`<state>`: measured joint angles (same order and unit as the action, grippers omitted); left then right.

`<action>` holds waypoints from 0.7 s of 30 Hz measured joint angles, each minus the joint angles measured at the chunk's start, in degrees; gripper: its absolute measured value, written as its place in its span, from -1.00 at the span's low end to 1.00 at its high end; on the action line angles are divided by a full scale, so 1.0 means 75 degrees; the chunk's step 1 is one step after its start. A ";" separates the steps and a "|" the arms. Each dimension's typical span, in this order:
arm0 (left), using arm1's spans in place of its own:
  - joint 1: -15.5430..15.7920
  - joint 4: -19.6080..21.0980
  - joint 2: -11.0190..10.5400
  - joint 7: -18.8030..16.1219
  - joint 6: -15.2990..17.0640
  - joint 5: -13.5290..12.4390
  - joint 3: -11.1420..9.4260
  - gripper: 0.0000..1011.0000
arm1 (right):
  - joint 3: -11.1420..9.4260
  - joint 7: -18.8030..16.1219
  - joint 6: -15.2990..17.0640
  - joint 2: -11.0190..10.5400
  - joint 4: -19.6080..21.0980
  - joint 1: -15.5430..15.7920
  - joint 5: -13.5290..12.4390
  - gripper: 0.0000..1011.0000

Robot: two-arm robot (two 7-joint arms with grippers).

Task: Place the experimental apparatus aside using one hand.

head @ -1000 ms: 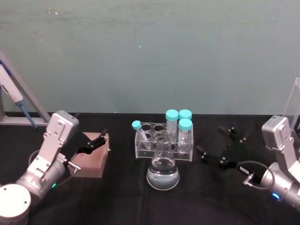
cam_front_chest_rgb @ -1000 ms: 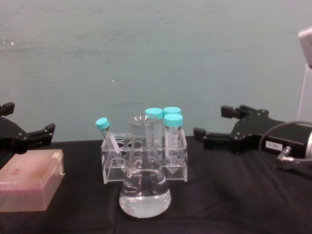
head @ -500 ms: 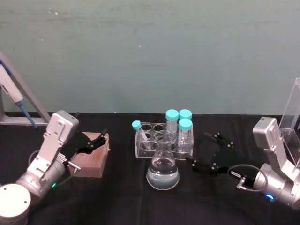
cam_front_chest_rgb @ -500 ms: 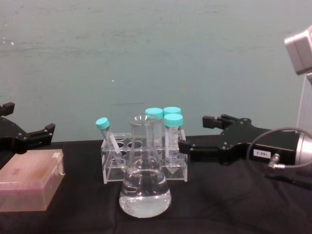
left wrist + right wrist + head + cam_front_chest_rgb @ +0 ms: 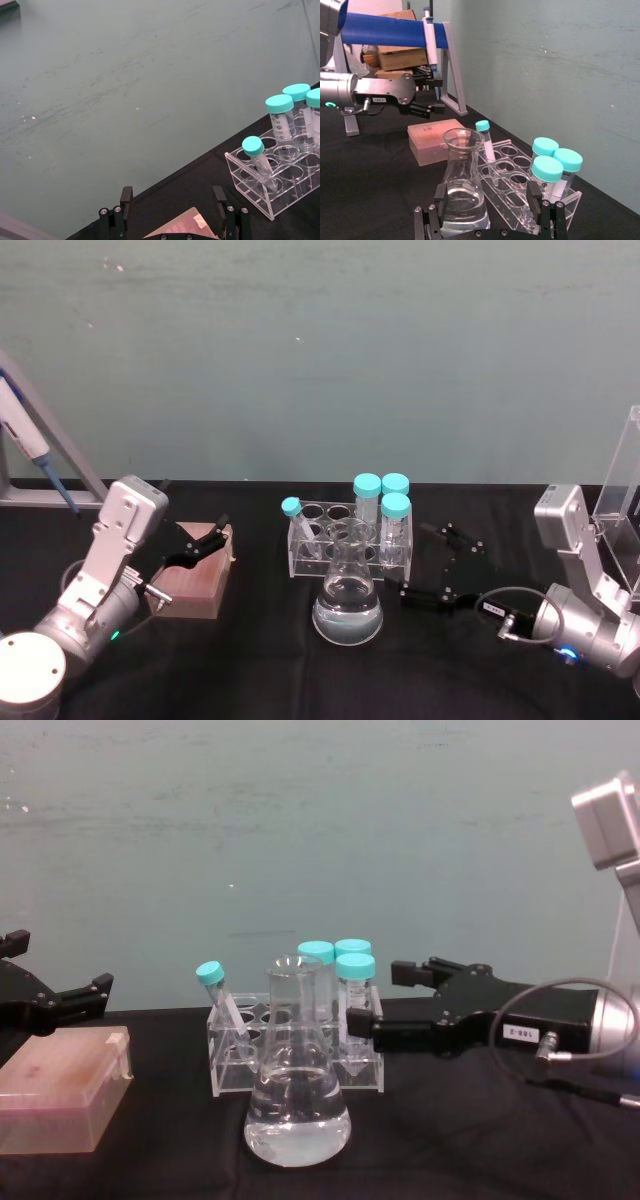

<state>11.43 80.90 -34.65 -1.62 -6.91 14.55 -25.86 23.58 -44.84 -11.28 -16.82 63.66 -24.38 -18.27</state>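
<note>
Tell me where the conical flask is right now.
In the head view the conical flask stands centrally, just on the robot's side of the clear tube rack, with the open right gripper close to its right.

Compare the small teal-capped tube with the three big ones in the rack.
Size: the small tube is thinner, with a smaller cap, than the big tubes.
Pose: the small tube leans left; the big tubes stand upright.
Place: the small tube sits at the rack's left end, the big tubes at its right end, beside the open right gripper.
Shared: teal caps, clear bodies, same rack.
</note>
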 joint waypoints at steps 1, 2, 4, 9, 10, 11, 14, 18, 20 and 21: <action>0.0000 0.0000 0.0000 0.0000 0.0000 0.0000 0.0000 0.98 | 0.0020 -0.0026 -0.0010 0.0001 -0.0031 -0.0025 -0.0020 0.98; 0.0000 0.0000 0.0000 0.0000 0.0000 0.0000 0.0000 0.98 | 0.0037 -0.0051 -0.0021 0.0003 -0.0060 -0.0050 -0.0038 0.98; 0.0000 0.0000 -0.0001 0.0000 0.0001 0.0000 0.0000 0.98 | 0.0095 -0.0127 -0.0056 0.0009 -0.0165 -0.0127 -0.0091 0.98; 0.0000 0.0000 0.0000 0.0000 0.0000 0.0000 0.0000 0.98 | 0.0229 -0.0278 -0.0121 0.0041 -0.0413 -0.0315 -0.0199 0.98; 0.0000 0.0000 0.0000 0.0000 0.0000 0.0001 0.0000 0.98 | 0.0249 -0.0299 -0.0127 0.0045 -0.0446 -0.0342 -0.0215 0.98; 0.0000 0.0000 0.0000 0.0000 0.0000 0.0000 0.0000 0.98 | 0.0270 -0.0317 -0.0133 0.0051 -0.0478 -0.0374 -0.0228 0.98; 0.0000 0.0000 0.0000 0.0000 0.0000 0.0000 0.0000 0.98 | 0.0353 -0.0398 -0.0158 0.0076 -0.0602 -0.0475 -0.0287 0.98; 0.0000 0.0000 0.0000 0.0000 0.0000 0.0000 0.0000 0.98 | 0.0455 -0.0482 -0.0192 0.0102 -0.0723 -0.0595 -0.0342 0.98; 0.0000 0.0000 0.0000 0.0001 0.0000 0.0000 0.0000 0.98 | 0.0521 -0.0531 -0.0214 0.0126 -0.0796 -0.0669 -0.0369 0.98; 0.0000 0.0000 0.0000 0.0000 0.0000 0.0000 0.0000 0.98 | 0.0539 -0.0541 -0.0217 0.0132 -0.0813 -0.0686 -0.0377 0.98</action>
<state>11.43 80.90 -34.64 -1.62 -6.91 14.55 -25.86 27.62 -48.89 -12.90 -15.83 57.57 -29.52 -21.10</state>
